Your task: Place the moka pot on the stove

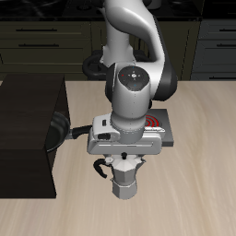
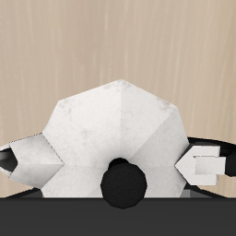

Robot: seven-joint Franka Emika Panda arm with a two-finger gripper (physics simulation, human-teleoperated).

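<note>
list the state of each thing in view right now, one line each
silver faceted metal moka pot: upright, lid on, on the wooden table nearer the front edge than the stove, not on it
gripper: low over the moka pot's top, fingers either side; contact cannot be told
flat grey stove with red coil rings: mostly hidden behind the arm, nothing seen on its visible part
black frying pan: resting at the dark counter's edge, beside the stove

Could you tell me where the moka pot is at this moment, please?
In the exterior view the moka pot stands on the table directly under the tool, nearer the table's front edge than the stove.
</note>
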